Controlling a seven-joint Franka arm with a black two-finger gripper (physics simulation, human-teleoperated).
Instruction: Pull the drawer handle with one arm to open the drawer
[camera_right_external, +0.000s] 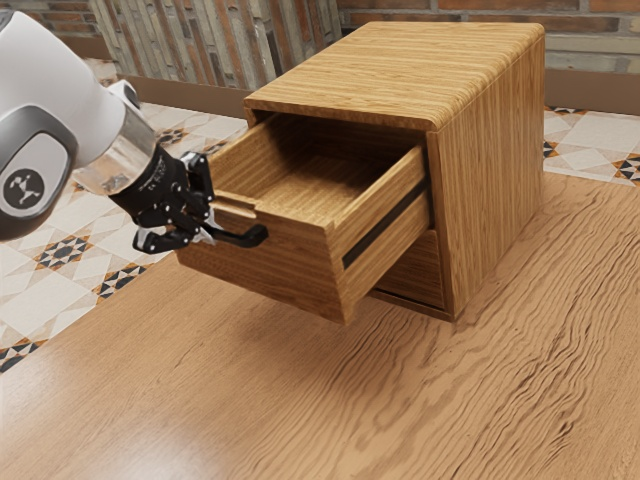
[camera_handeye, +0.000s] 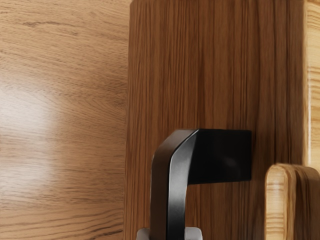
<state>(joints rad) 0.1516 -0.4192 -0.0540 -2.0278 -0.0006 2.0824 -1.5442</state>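
Black tool (camera_right_external: 203, 232), mid-left of the frame, clenches the drawer handle (camera_right_external: 243, 237); the wooden drawer (camera_right_external: 280, 265) stands well out. Pulling seems nearly done; next, perhaps letting go and backing away.

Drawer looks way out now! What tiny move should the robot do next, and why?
Probably let go: open the gripper and ease it back. It is clamped on the black handle, and the drawer stands far out of the cabinet, its inside showing.

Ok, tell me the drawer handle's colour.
The drawer handle is black, clearest in the wrist view.
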